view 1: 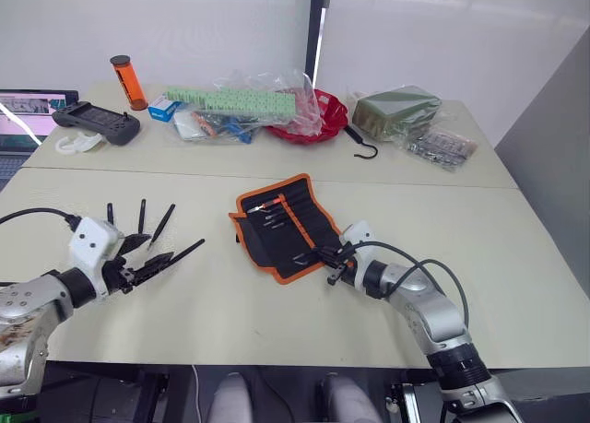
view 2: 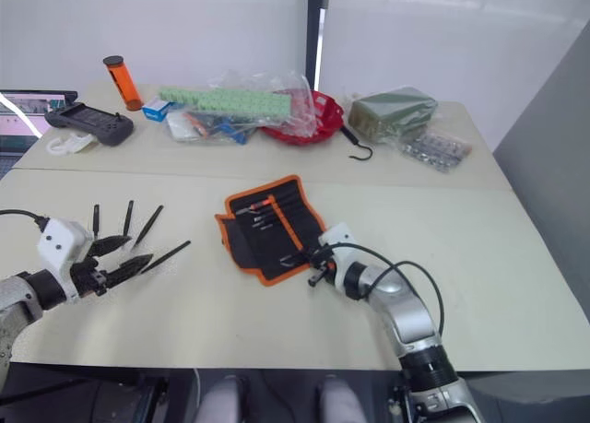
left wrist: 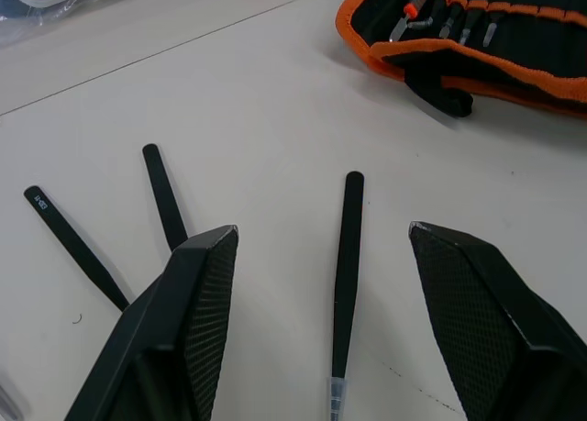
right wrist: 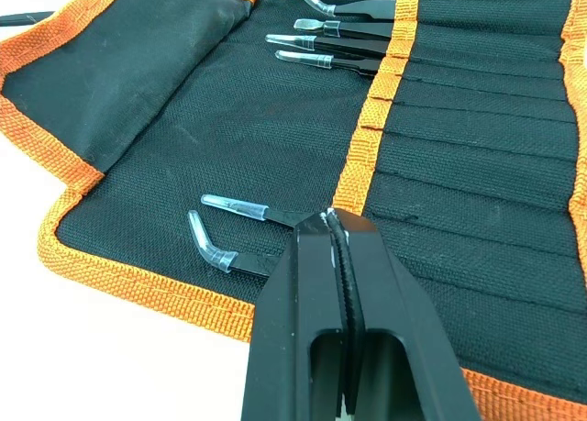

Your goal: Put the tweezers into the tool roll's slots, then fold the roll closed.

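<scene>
The tool roll (view 1: 286, 225) lies open mid-table, black with orange edging. Its slots (right wrist: 477, 100) hold several tweezers with clear-capped tips; two of those tips (right wrist: 229, 205) poke out beside my right gripper (right wrist: 332, 221). That gripper is shut and rests over the roll's near right edge (view 1: 334, 257); I see nothing between its fingers. At the table's left, several loose black tweezers (view 1: 163, 223) are fanned out. My left gripper (left wrist: 321, 228) stands open just above them, with one tweezer (left wrist: 347, 265) lying between its fingers (left wrist: 206, 283) and two more (left wrist: 165, 196) beside it.
Along the far edge are an orange tube (view 1: 129, 82), a dark game controller (view 1: 97, 121), plastic bags of parts (view 1: 240, 105), a red bag (view 1: 323, 114), a black hook (view 1: 367, 149) and a dark green packet (view 1: 396, 111). A laptop (view 1: 28, 110) sits far left.
</scene>
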`<state>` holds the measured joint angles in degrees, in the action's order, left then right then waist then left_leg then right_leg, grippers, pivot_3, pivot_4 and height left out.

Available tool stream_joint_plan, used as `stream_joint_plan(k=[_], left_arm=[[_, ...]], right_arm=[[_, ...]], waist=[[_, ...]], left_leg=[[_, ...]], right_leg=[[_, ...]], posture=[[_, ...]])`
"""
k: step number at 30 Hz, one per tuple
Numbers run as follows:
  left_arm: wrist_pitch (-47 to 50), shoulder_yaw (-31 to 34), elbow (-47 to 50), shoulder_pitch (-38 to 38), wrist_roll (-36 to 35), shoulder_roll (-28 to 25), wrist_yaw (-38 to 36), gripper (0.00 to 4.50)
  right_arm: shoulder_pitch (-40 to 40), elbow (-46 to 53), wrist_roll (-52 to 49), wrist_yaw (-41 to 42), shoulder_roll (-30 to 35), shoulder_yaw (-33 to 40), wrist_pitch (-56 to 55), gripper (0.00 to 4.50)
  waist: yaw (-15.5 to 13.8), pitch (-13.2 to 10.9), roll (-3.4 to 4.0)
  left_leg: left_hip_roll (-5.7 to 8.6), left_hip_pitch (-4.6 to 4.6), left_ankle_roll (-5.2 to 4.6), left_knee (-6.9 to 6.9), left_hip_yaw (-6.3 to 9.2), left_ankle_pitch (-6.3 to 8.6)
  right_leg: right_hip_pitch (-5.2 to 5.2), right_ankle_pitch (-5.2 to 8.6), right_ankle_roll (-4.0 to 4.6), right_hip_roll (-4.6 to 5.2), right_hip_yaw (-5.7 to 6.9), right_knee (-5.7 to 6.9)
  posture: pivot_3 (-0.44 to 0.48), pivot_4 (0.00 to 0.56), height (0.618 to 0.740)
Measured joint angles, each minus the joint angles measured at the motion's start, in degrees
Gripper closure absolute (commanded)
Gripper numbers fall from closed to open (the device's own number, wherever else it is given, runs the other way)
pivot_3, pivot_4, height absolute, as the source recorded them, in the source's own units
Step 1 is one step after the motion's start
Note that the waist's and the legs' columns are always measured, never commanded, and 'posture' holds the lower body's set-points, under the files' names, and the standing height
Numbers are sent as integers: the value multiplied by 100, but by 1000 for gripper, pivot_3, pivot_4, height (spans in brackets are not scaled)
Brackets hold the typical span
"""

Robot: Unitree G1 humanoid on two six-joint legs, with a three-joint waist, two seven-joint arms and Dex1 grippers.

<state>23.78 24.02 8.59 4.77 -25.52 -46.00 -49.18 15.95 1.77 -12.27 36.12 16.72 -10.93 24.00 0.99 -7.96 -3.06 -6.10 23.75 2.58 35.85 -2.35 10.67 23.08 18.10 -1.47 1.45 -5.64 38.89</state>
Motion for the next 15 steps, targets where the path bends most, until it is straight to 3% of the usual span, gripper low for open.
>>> stream_joint_plan(k=[6, 15], left_arm=[[221, -102, -319, -6, -170, -2, -329, 1318], [-774, -595, -1590, -368, 251, -75, -950, 1318]], right_arm=[[-1, -1, 0, -5, -12, 1, 0, 4500], [-50, 50, 1, -37, -25, 14, 3, 4500]], waist=[[3, -1, 1], [0, 0, 2]], left_leg=[[0, 0, 0, -1, 0, 0], [0, 0, 0, -2, -1, 0]], right_leg=[[1, 0, 0, 0, 0, 0], [2, 1, 3, 0, 0, 0]], posture=[[0, 150, 737], [0, 150, 737]])
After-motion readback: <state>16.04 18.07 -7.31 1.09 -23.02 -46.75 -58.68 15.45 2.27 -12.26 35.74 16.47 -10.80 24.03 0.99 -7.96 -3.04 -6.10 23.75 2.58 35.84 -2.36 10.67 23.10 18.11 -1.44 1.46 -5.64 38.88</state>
